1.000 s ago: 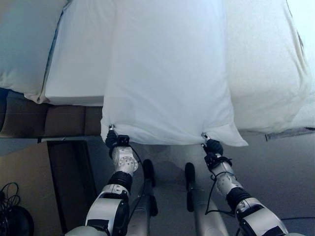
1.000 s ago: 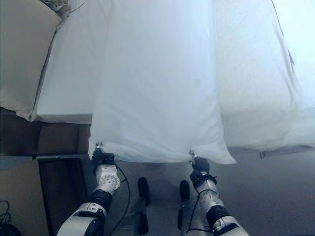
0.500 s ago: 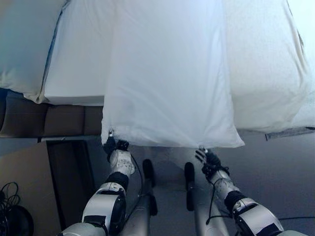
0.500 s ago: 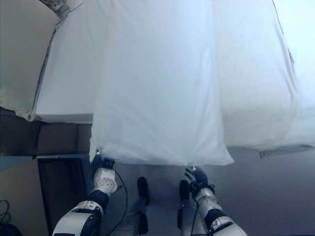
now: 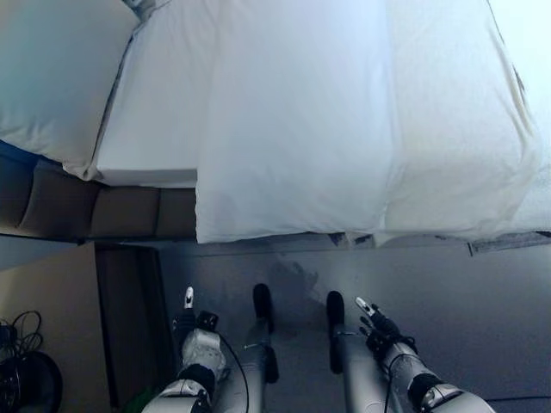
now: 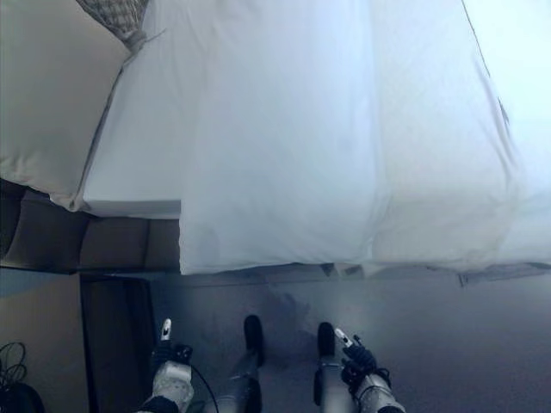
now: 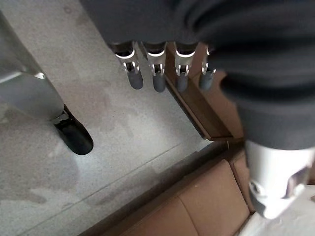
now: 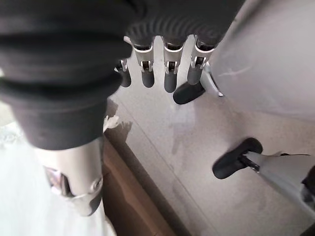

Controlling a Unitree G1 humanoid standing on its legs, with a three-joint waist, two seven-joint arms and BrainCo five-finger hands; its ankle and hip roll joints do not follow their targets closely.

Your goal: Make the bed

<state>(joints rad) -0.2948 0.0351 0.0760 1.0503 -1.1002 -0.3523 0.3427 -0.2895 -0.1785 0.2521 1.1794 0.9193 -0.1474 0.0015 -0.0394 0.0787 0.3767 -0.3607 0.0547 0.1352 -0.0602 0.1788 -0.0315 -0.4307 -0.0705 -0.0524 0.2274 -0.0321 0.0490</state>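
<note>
A long white cloth cover lies lengthwise on the bed's white sheet, its near edge hanging a little past the mattress edge. My left hand and right hand hover low over the grey floor, well short of the cover and apart from it. Both hands are open and hold nothing. In the left wrist view my left hand's fingers point straight out over the floor. In the right wrist view my right hand's fingers are straight too.
A white pillow sits at the far left of the bed. A white duvet covers the right side. The brown bed base shows below the mattress. A dark cabinet stands on the floor at the left.
Both hands have let go of the cover's near corners and dropped back toward the floor. The cover now rests on the bed. The camera has shifted slightly.
</note>
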